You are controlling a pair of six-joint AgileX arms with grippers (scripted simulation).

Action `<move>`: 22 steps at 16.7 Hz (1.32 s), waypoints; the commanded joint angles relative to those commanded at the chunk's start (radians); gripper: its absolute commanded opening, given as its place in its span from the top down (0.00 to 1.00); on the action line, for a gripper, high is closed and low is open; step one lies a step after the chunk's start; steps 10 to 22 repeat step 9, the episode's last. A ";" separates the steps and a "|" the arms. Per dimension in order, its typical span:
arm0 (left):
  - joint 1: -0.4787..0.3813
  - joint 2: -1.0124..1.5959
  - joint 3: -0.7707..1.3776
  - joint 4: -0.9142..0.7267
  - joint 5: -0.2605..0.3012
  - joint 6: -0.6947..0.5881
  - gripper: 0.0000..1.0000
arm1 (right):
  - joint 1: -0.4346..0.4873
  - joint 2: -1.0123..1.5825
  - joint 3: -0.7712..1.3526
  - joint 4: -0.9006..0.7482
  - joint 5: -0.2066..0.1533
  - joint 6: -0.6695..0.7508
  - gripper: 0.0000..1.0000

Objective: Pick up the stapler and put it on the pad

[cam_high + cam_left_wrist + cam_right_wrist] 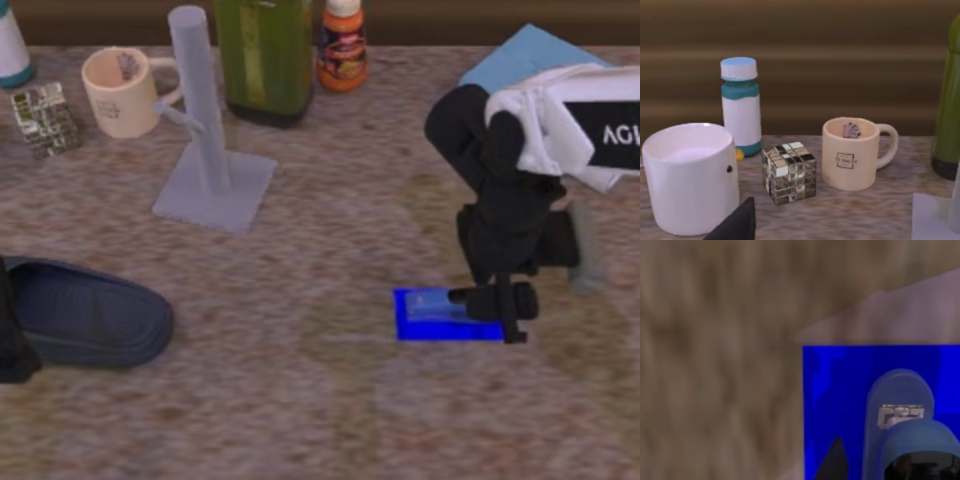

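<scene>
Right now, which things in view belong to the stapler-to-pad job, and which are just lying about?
Job:
- stapler, over the pad
- pad
- right gripper, at the stapler

Lying about:
- mug
- mirrored cube
- grey stand
- green bottle
- orange bottle
- shoe
- light-blue book

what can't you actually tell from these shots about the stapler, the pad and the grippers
- Right gripper: top view, the arm's own black body hides whether its fingers are open or shut on the stapler.
- Stapler: right wrist view, rear end cut off by the picture's edge.
- Pad: top view, its right part is covered by the gripper.
- Left gripper: only a dark tip shows in the left wrist view.
</scene>
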 joint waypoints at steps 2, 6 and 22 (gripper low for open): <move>0.000 0.000 0.000 0.000 0.000 0.000 0.00 | 0.000 0.000 0.000 0.000 0.000 0.000 0.10; 0.000 0.000 0.000 0.000 0.000 0.000 0.00 | 0.000 0.000 0.000 0.000 0.000 0.000 0.00; 0.000 0.000 0.000 0.000 0.000 0.000 0.00 | 0.000 0.000 0.000 0.000 0.000 0.000 0.00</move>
